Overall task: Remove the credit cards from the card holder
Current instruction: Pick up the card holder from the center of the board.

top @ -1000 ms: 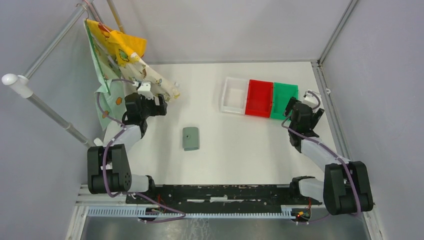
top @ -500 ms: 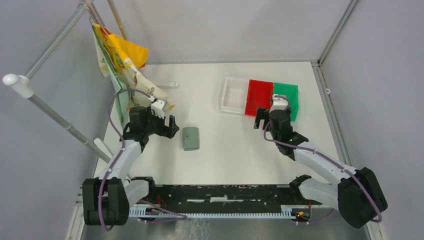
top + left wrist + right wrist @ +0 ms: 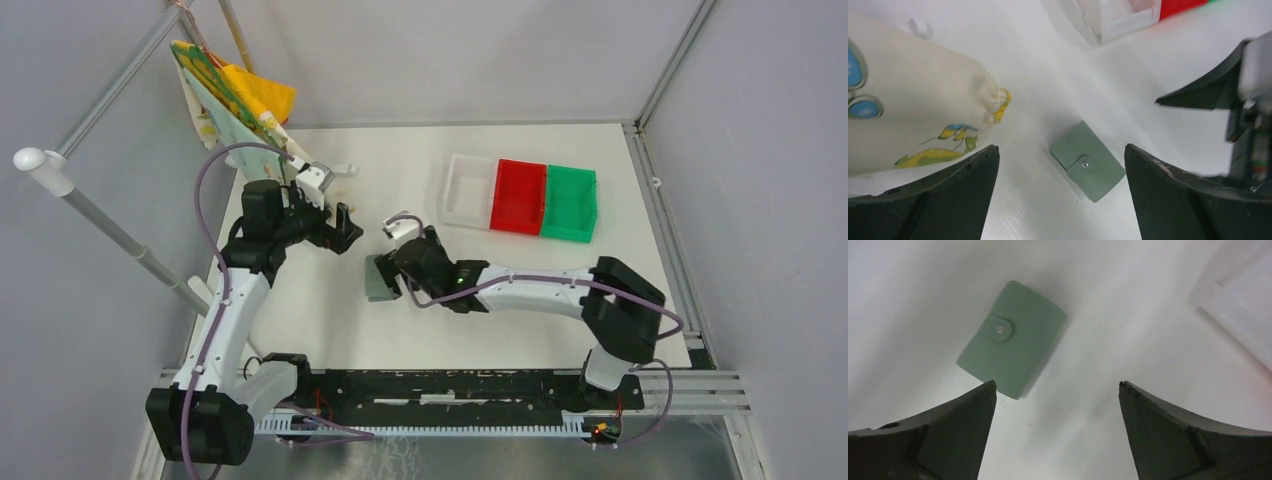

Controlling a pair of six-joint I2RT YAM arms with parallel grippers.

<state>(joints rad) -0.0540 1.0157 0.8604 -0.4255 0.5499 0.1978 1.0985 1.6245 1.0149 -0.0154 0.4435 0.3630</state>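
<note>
Far left, I see soft cream cloth bag with printed pattern and gathered end. Left tool beside it, above surface: dark fingers spread wide, nothing held. Card holder lies flat between both tools: matte grey-green rectangle, rounded corners, folded shut, tab fastened by small round stud. Right tool at its right side: fingers spread wide, nothing held; contact I cannot tell. Further right, row of plastic boxes: white bin, red bin, green bin.

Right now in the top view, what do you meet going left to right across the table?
Bag → left gripper → card holder → white bin → red bin → green bin.
</note>
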